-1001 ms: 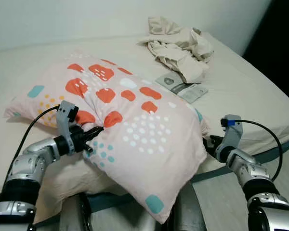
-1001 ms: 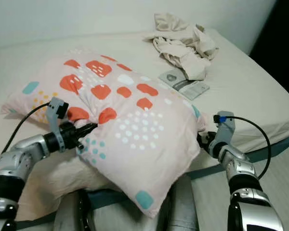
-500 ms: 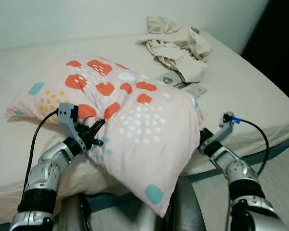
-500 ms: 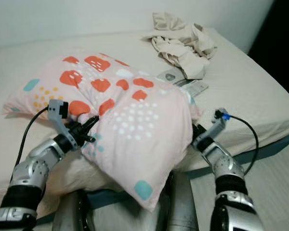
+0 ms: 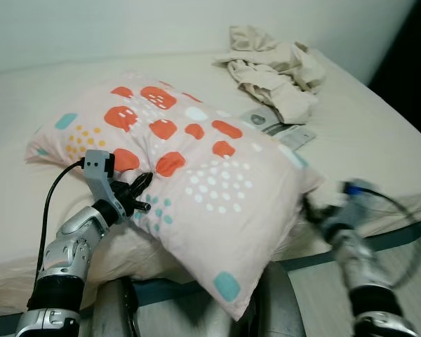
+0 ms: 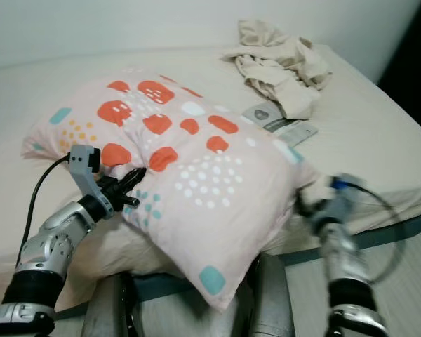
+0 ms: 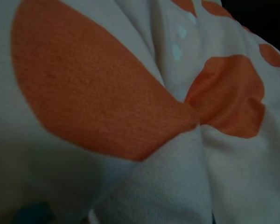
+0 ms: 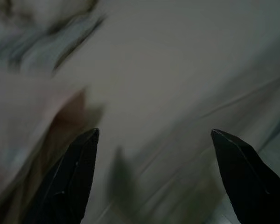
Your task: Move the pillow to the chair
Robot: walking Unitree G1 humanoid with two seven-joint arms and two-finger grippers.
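From the left eye view, a wide bed (image 5: 379,140) with a cream sheet runs back to a pale wall (image 5: 126,28), with a dark gap at the far right corner of the room. The pillow (image 5: 196,175), pink with orange, teal and white spots, lies across the bed's near edge, one corner hanging over it. The left end effector (image 5: 142,188) presses into the pillow's left side, its black fingers pinched together on a fold of the cover. Behind the pillow sit a grey packet (image 5: 277,126) and a heap of crumpled beige clothes (image 5: 274,67).

The right eye view shows the right end effector (image 6: 310,203) blurred, low by the pillow's right corner at the mattress edge.

The left wrist view is pressed up against the fabric, orange patches puckering toward a gathered fold (image 7: 196,123).

In the right wrist view, the two black fingers (image 8: 79,172) stand wide apart with only sheet between them, the pillow's edge just beside one finger
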